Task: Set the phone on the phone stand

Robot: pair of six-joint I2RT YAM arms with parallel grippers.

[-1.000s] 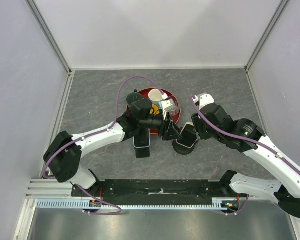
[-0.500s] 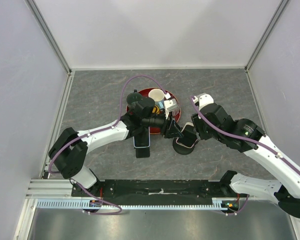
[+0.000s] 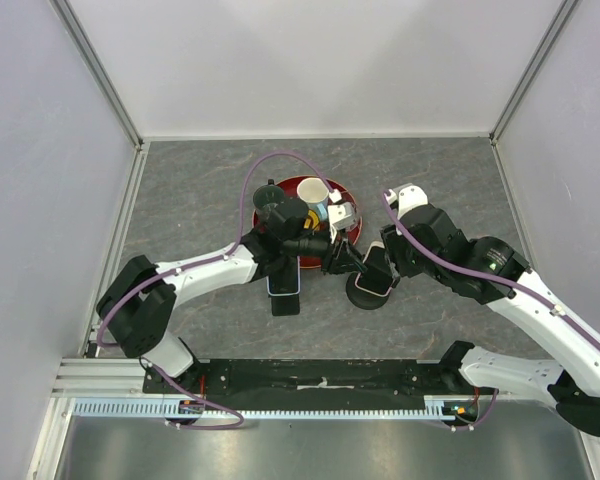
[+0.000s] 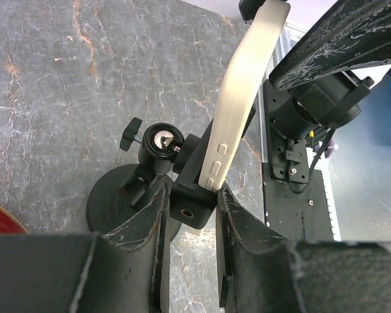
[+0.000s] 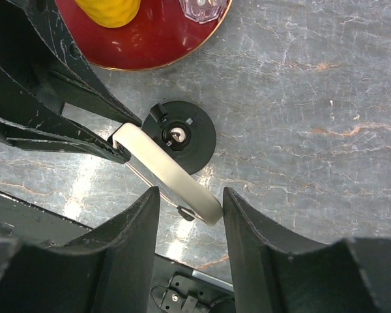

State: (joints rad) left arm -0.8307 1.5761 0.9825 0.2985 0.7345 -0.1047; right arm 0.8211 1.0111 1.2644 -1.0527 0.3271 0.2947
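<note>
Phone (image 4: pixel 244 104) leans tilted in stand (image 4: pixel 114 202) cradle (image 4: pixel 189 202). Left gripper (image 4: pixel 192 195), left of stand, flanks cradle closely; pinch or gap, cannot tell. Right gripper (image 5: pixel 191 195), right of stand, straddles phone top; grip unclear. Risk: left squeeze swivels ball joint (image 4: pixel 159 140), or right pull-away drags phone out and stand tips.

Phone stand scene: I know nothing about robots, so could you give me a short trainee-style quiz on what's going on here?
1. True or false: the phone lies flat beside the phone stand.
2. What colour is the plate near the stand? A red, B blue, C green.
3. Which arm's pincer straddles the stand's clamp?
Key: 1 false, it rises tilted from the clamp; 2 A; 3 the left pincer.
</note>
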